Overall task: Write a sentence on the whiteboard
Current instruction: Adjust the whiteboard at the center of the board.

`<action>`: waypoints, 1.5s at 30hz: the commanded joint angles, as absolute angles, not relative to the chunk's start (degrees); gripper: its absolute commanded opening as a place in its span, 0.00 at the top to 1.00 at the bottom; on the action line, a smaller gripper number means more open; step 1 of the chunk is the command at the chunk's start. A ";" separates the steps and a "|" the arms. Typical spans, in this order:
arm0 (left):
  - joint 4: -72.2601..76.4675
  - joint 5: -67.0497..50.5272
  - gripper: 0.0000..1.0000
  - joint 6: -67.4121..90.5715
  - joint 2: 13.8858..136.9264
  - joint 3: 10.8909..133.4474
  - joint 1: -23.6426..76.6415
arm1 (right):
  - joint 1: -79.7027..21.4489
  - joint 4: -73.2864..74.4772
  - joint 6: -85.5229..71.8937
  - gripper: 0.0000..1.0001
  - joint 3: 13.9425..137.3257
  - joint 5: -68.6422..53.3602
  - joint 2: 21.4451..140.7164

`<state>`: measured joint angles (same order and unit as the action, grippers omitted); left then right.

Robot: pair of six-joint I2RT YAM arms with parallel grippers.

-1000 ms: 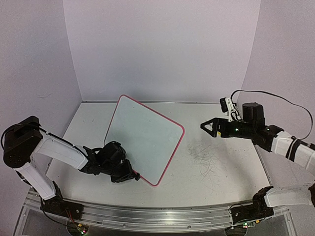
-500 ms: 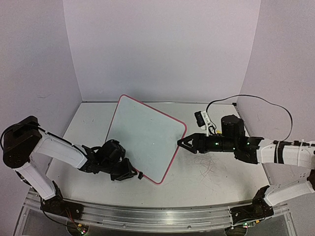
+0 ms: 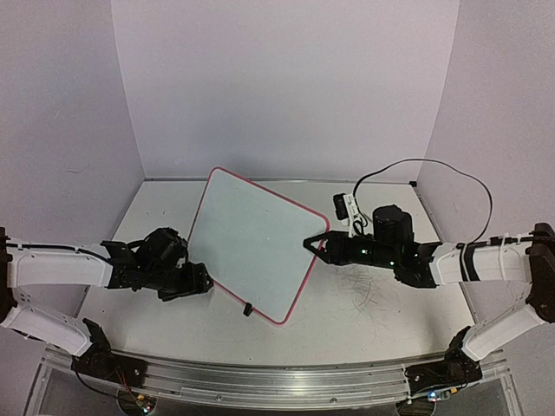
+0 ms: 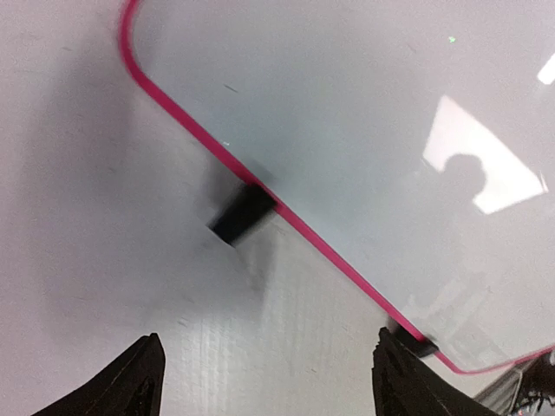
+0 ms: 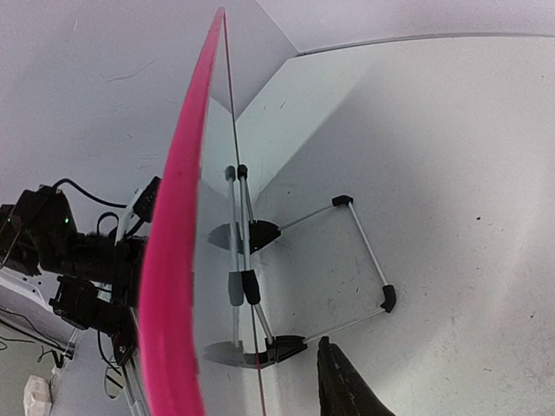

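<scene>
At the left of the table (image 3: 156, 217), seen from above, the left gripper (image 3: 201, 282) is held low, just beside the near-left edge of the whiteboard (image 3: 251, 243) but apart from it. From the left wrist, its two black fingertips (image 4: 143, 377) are seen spread wide at the bottom corners of the view, with only bare table surface between them, so nothing is held by this gripper (image 4: 269, 381). Ahead of those fingertips the whiteboard (image 4: 364, 113) is seen with its thin pink-red frame running diagonally, and one black clip foot (image 4: 243, 214) is clamped on that lower edge, a second being placed further along near the rounded corner. In the middle of the table the whiteboard is stood on its lower edge and leaned backwards, turned so that one corner points towards the back wall. From the right wrist, the frame is seen almost edge-on (image 5: 178, 260), and a thin wire stand (image 5: 360, 251) with black tips is spread on the table behind it. At the board's right-hand corner the right gripper (image 3: 312, 244) is brought up against the frame; only one dark finger (image 5: 342, 386) is shown by its own camera, so whether the jaws are closed on the edge cannot be told. Further right, grey scratch marks (image 3: 368, 290) are spread over the table.
</scene>
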<state>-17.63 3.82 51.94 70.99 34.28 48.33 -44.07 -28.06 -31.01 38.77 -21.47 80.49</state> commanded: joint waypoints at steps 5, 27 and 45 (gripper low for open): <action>-23.24 10.81 0.12 31.83 78.05 43.12 42.71 | -43.56 -24.44 -26.33 0.64 44.65 -18.15 80.83; -5.20 2.87 0.60 27.64 89.62 42.98 45.59 | -35.78 -21.50 -26.09 0.64 48.24 -23.82 83.39; -5.15 5.05 0.77 39.97 102.48 53.94 59.43 | -21.01 -6.81 -20.58 0.02 62.02 -14.71 88.59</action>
<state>-7.44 10.90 37.63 97.81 50.08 56.14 -24.05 -11.64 -22.25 57.38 -20.13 87.84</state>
